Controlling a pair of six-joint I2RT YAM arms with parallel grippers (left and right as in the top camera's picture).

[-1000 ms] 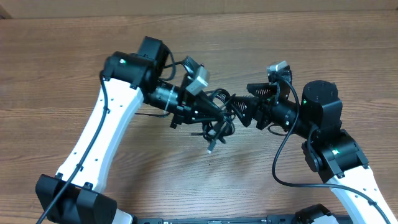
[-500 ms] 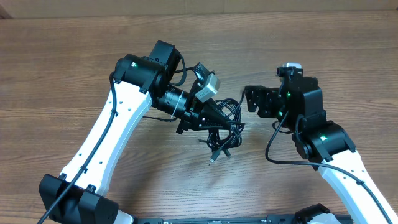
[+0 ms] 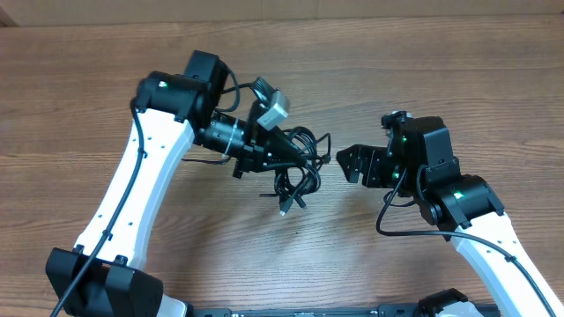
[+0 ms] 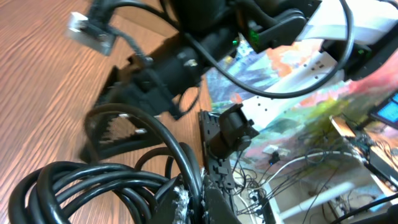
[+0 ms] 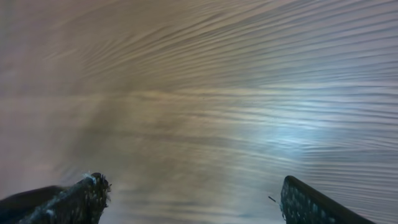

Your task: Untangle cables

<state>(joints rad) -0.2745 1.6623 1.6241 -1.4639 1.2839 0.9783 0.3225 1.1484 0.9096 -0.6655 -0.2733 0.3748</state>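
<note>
Pulled leftward since a second ago, the bunched thin black cables hang pinched in the left claw, a plug dangling below it. Off to their side, the right claw gapes wide, empty. Still knotted, I'd judge; next it must catch one loose loop.

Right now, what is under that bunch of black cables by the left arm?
Bare wooden table shows around the cables, gripped by the left gripper, with one plug end trailing out. The patch directly under the knot is hidden by its loops.
</note>
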